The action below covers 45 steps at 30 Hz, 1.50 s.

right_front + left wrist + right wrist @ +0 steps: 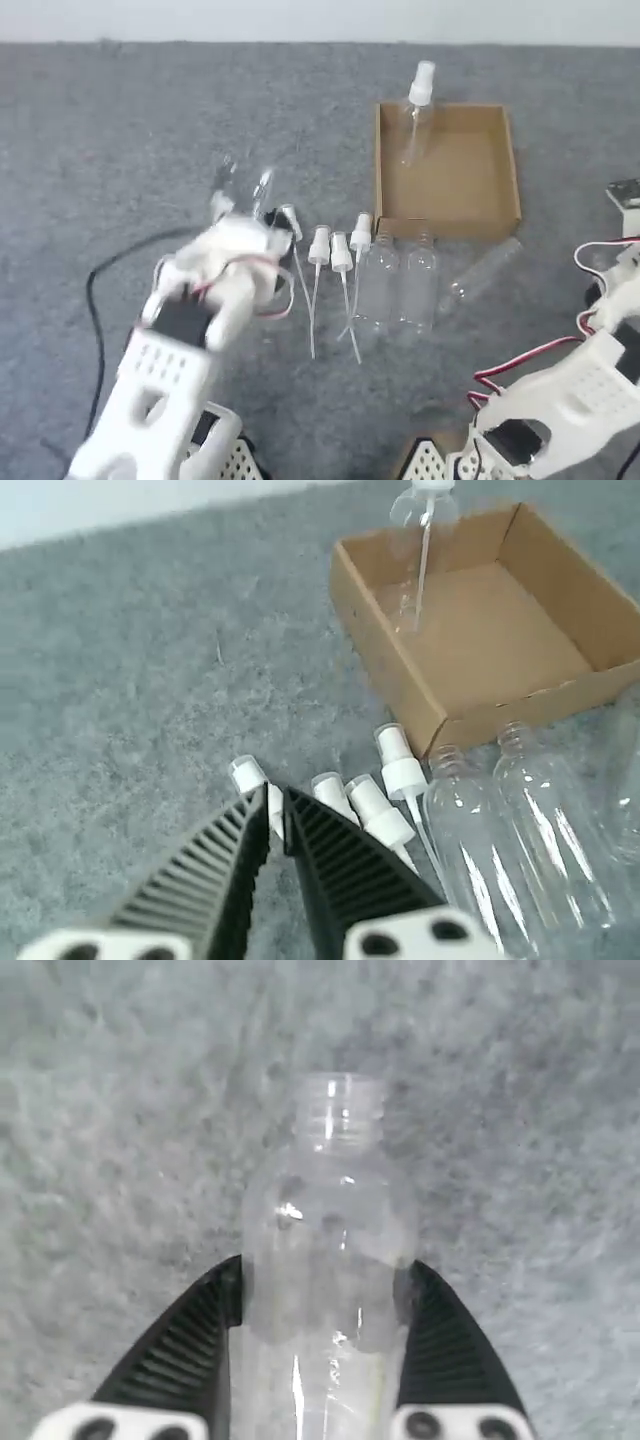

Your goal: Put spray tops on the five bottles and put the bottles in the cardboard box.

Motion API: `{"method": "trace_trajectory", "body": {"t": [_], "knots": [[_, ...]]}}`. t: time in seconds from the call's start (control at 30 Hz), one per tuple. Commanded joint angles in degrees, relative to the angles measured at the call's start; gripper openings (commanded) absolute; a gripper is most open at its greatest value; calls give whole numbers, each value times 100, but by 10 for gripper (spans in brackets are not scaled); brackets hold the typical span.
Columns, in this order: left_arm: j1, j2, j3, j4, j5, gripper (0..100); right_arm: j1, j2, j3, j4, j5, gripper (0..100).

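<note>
My left gripper is shut and empty near a white spray top, left of the row of loose spray tops on the grey carpet. In the high view this gripper sits beside that top. Two clear open bottles lie just in front of the cardboard box. A third bottle lies tilted to their right. One capped bottle leans on the box's far wall. My right gripper is shut on a clear, uncapped bottle lying on the carpet.
A black cable curls on the carpet left of the left arm. The right arm with red and white wires stands at the lower right. Open carpet lies to the far left and behind the box.
</note>
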State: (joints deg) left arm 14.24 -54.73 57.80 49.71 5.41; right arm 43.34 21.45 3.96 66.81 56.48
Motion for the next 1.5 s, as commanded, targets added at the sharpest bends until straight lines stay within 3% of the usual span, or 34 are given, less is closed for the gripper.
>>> {"method": "trace_trajectory", "body": {"t": [0.0, 0.13, 0.37, 0.7, 0.97, 1.27, 1.47], "knots": [[-18, 2171, -1411, 9, 299, 56, 66, -110, 123, -57, 334, 62], [-18, 3631, -2281, 26, 404, 151, 75, -110, 123, -57, 369, 62], [-536, 5495, -3433, 26, 1064, 144, 171, -66, 132, -48, 360, 63], [-712, 6848, -4242, 35, 1090, 145, 163, -48, 132, -48, 352, 64], [-721, 7270, -4242, 105, 1099, 142, 171, -48, 132, -13, 334, 65], [-686, 7244, -4251, 413, 730, 9, 171, -40, 141, 4, 316, 66], [-738, 6127, -3741, 782, 369, 9, 180, -40, 141, 13, 308, 66]]}}
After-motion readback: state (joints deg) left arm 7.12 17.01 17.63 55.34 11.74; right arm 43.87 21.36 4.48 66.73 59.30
